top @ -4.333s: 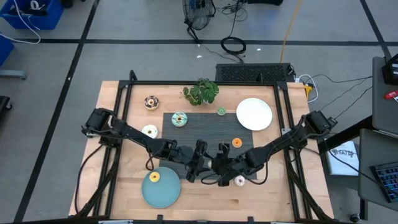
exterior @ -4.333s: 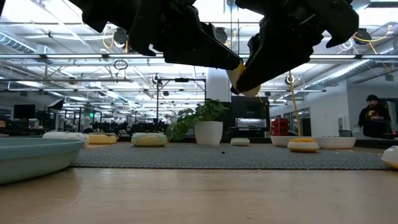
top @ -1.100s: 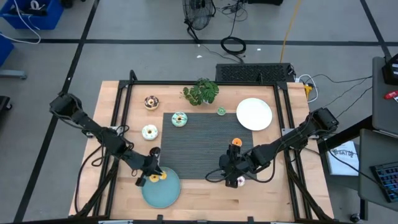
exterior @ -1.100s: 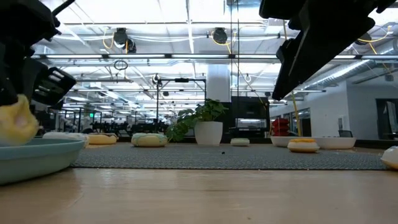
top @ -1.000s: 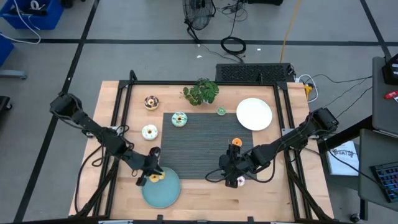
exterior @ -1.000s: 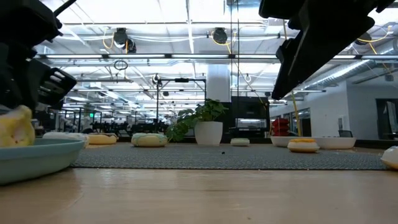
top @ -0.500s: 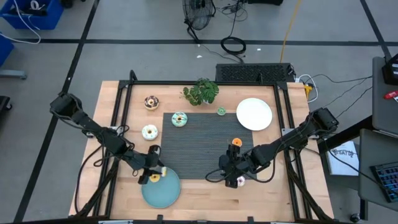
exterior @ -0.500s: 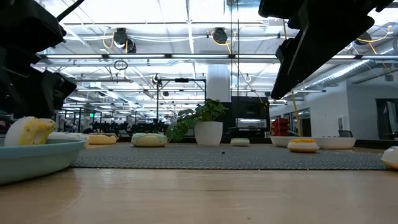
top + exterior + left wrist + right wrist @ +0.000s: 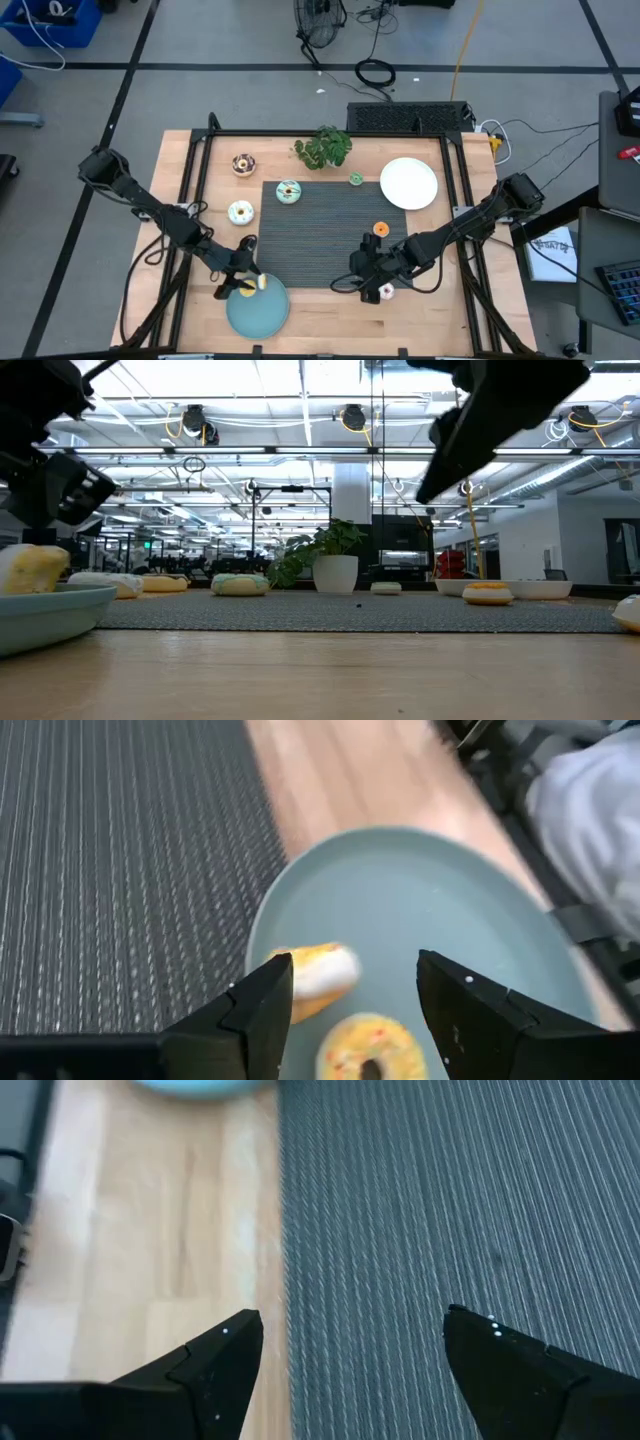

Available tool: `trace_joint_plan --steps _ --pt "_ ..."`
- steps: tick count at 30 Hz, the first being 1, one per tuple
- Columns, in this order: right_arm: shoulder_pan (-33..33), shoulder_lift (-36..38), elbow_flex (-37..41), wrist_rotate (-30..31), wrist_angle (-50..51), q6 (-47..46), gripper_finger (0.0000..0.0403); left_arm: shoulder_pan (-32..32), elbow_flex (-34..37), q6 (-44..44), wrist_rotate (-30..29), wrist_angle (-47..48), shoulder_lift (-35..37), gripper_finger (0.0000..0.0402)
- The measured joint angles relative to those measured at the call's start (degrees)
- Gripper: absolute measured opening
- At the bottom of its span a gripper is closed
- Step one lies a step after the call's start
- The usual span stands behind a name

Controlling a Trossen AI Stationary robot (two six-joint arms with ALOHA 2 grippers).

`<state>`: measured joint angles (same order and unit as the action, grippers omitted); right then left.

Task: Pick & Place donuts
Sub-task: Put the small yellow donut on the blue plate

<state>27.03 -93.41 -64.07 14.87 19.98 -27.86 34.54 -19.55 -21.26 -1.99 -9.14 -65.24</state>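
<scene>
Two donuts (image 9: 345, 1010) on the teal plate (image 9: 256, 311), at its edge nearest the mat (image 9: 320, 232); one ring flat, the other tipped against the rim. Left gripper (image 9: 350, 1005) just above them, fingers apart, holding nothing. Right gripper (image 9: 362, 268) over the mat's near edge, spread wide and empty. Next candidates closest to the right arm: white donut (image 9: 386, 291) just beside its wrist on bare wood, orange donut (image 9: 380, 229) a little farther up the mat. Remaining rings well apart, toward the plant (image 9: 322, 147).

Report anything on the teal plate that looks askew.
One yellow-iced donut sits tilted on the teal plate, propped beside the flat yellow donut. The open left gripper hovers just above them. Nothing else stands out.
</scene>
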Motion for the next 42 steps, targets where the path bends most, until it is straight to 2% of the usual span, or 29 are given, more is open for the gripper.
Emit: trace_joint_plan --steps 7,10,15,17,19,24,28,30,34,37,42 --pt "0.0 -0.3 0.29 1.11 -9.55 5.75 0.0293 0.0 0.0 2.46 0.01 0.8 7.95 0.0214" --pt "-0.37 -1.39 2.69 5.12 -19.59 9.97 0.0293 0.0 0.0 4.1 -0.71 0.8 11.85 0.0214" --pt "-2.57 -4.81 8.09 11.47 -42.09 17.95 0.0293 0.0 -0.02 9.58 -3.88 0.83 18.88 0.0214" --pt "-3.82 -6.58 9.6 12.08 -48.61 19.96 0.0293 0.0 -0.02 12.51 -6.42 0.78 21.74 0.0214" --pt "-5.15 -8.39 9.88 11.31 -51.01 20.53 0.0293 0.0 -0.02 15.19 -10.1 0.78 24.24 0.0214" --pt "-7.78 -12.96 7.62 4.56 -51.31 19.38 0.0293 -0.02 -0.02 17.69 -16.25 0.77 28.48 0.0214" --pt "-7.74 -17.28 1.41 -0.6 -49.98 24.66 0.029 -0.02 -0.02 20.08 -18.44 0.76 30.05 0.0214" --pt "-7.12 -19.67 -4.19 -1.87 -46.02 27.97 0.0285 -0.02 -0.02 21.45 -19.9 0.84 30.3 0.0214" --pt "-6.42 -25.41 -16.97 -1.66 -30.95 32.88 0.0268 -0.02 -0.02 23.74 -21.7 0.82 30.43 0.0214" --pt "-7.53 -30.29 -23.91 -3.03 -23.79 30.48 0.0256 -0.02 -0.04 24.0 -21.91 0.81 30.41 0.0214" --pt "-10.12 -34.43 -28.16 -10.78 -22.68 24.97 0.0248 -0.02 -0.04 23.75 -22.02 1.33 30.39 0.0214"
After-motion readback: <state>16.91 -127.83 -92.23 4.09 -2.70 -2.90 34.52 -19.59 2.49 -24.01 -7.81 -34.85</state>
